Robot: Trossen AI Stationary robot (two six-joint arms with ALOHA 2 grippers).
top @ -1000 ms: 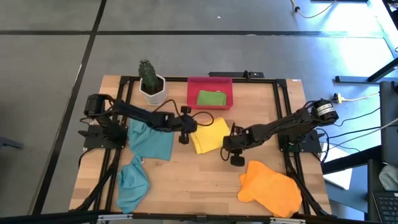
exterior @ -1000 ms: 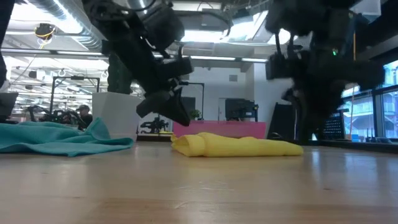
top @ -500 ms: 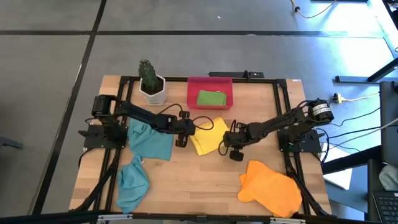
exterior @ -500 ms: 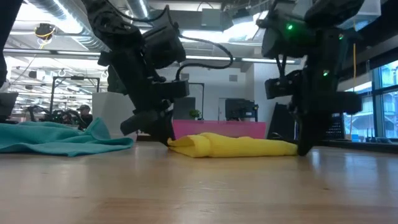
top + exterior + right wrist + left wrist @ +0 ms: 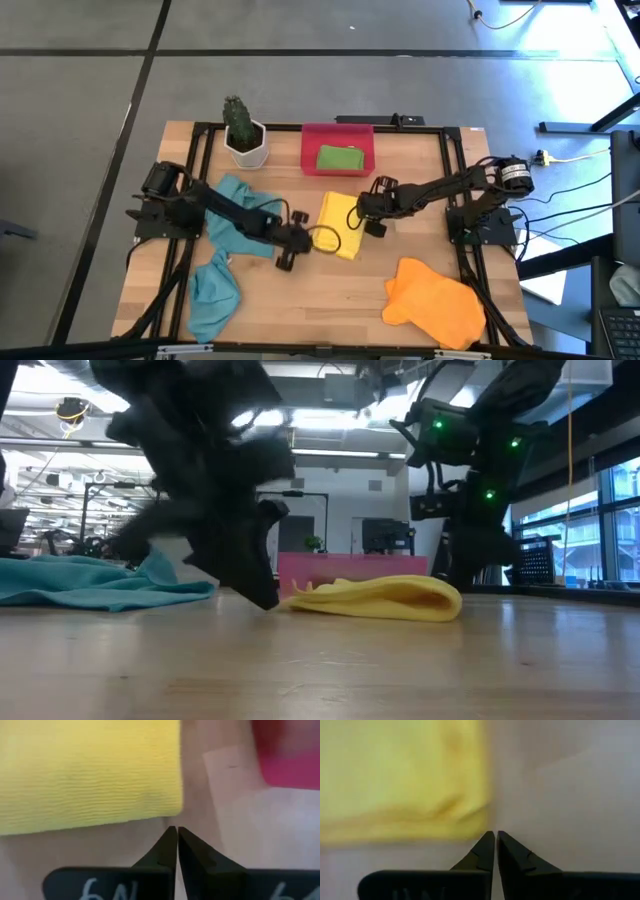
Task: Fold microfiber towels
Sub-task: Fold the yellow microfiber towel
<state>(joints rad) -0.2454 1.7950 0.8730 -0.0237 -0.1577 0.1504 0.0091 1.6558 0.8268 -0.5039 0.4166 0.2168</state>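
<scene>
At the bottom of the high view, an orange towel (image 5: 435,302) was seen crumpled at lower right and a teal towel (image 5: 213,290) bunched at lower left, both limp and unfolded. At mid-frame the yellow towel (image 5: 341,224) lay as a soft, rounded-edged oblong, apparently folded over once. The left gripper (image 5: 297,243) was placed just beside its lower left corner, fingers pressed together on nothing. The right gripper (image 5: 369,214) was near its upper right edge, likewise closed and empty. The step was judged to be the yellow fold, just released; squaring or another fold seemed to call for fresh corner pinches. A second teal towel (image 5: 240,215) sprawled at centre left. Farthest, a folded green towel (image 5: 341,158) rested in the rigid red tray (image 5: 307,150).
</scene>
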